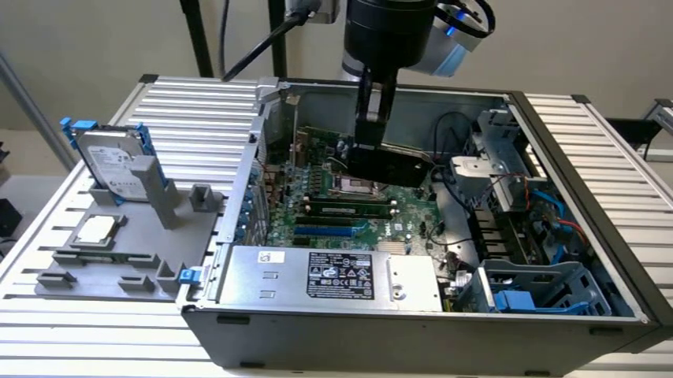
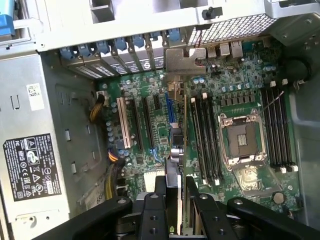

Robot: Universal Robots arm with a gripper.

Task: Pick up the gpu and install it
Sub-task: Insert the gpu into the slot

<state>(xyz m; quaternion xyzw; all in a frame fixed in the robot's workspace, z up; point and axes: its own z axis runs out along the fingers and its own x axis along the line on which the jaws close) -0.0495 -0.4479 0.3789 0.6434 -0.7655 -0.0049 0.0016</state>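
The tool point(image 1: 370, 148) is clamped on the gpu point(image 1: 393, 167) and holds it on edge low over the motherboard point(image 1: 347, 206) inside the open computer case point(image 1: 589, 142). In the wrist view the card runs edge-on out from between the fingers point(image 2: 194, 196), its silver bracket towards the rear slot covers. Whether it touches a slot cannot be told. On the exterior view's left, a hard drive point(image 1: 113, 164) stands in a grey fixture point(image 1: 126, 272) on the table point(image 1: 200, 102).

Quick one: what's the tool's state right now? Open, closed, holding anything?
The tool is closed on the gpu, holding it edge-on above the motherboard.
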